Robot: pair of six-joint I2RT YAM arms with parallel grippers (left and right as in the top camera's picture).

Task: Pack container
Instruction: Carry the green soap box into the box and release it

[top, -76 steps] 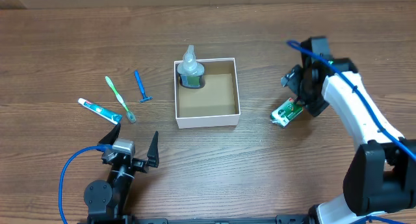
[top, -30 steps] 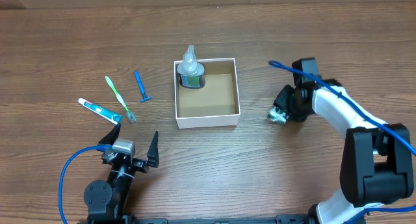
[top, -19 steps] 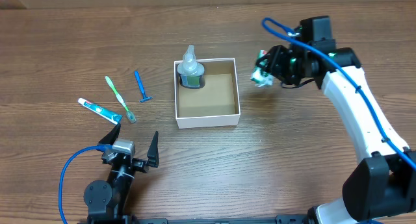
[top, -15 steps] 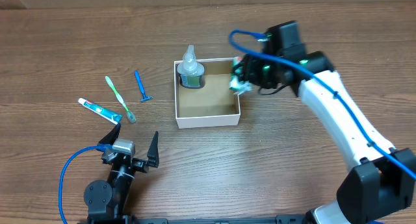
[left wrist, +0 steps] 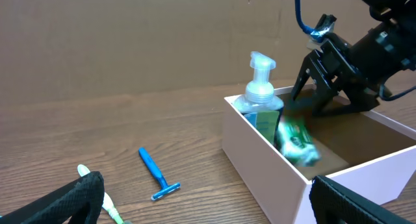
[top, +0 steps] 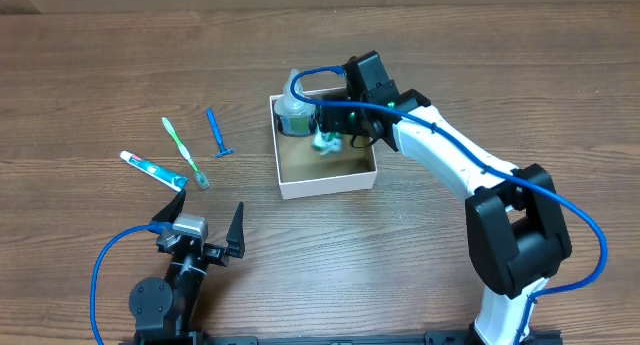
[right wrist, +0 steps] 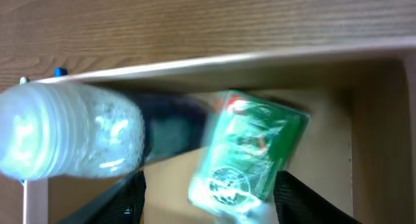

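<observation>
Cardboard, thin and probably light, the container [top: 325,189] sits upper centre overhead; I'd pinch a wall near a corner, gently. My right gripper [left wrist: 308,100] is spread empty above it, green packet [left wrist: 296,141] loose inside; left gripper [left wrist: 208,185] gapes empty.

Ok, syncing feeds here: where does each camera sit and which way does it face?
Overhead: above the table, looking straight down; left arm and right arm show.
Left wrist: low, facing across the table at the box; own fingers in bottom corners.
Right wrist: over the box, looking down at the packet; own fingers at bottom edge.
All three share box, bottle and packet.
</observation>
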